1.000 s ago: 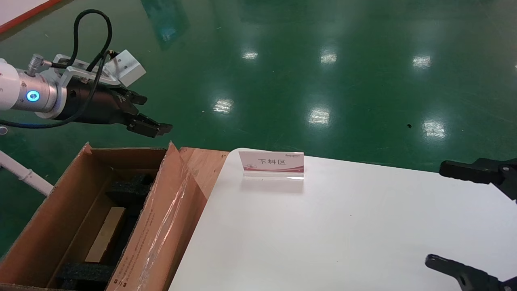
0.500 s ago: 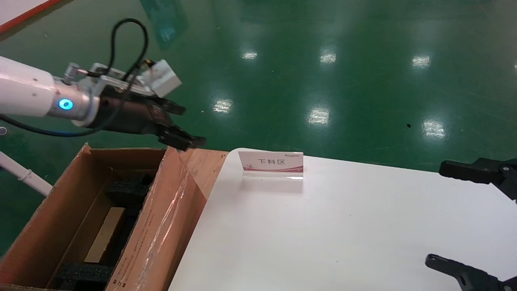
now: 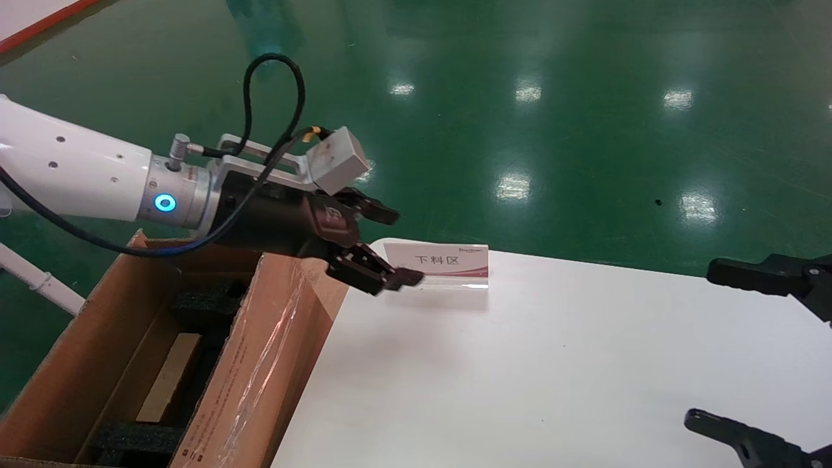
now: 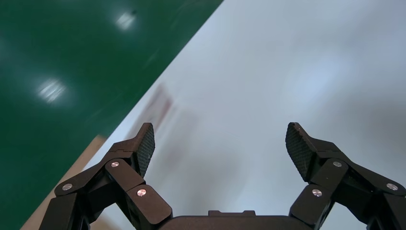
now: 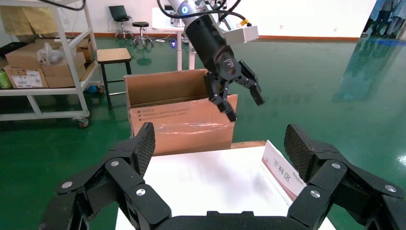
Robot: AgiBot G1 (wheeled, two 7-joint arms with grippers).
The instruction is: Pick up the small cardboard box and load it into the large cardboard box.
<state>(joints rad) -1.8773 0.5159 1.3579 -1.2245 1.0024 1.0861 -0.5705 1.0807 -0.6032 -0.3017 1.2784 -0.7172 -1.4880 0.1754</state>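
The large cardboard box (image 3: 260,364) stands open at the table's left edge, with black foam lining; it also shows in the right wrist view (image 5: 177,127). A flat light-brown box, the small cardboard box (image 3: 170,377), lies inside it between the foam blocks; its symbol does not show. My left gripper (image 3: 404,247) is open and empty, past the carton's right flap, over the table's far-left corner. The left wrist view shows its open jaws (image 4: 219,128) over bare white table. My right gripper (image 3: 705,343) is open and empty at the table's right edge.
A white table (image 3: 520,377) fills the middle. A small red-and-white sign (image 3: 448,263) stands near its far edge, just right of my left gripper. In the right wrist view, shelves with boxes (image 5: 43,62) and a stool (image 5: 114,55) stand behind the carton.
My left arm has swung right and down, from above the carton's far end to over the table corner beside the sign, jaws open throughout. My right gripper has not moved.
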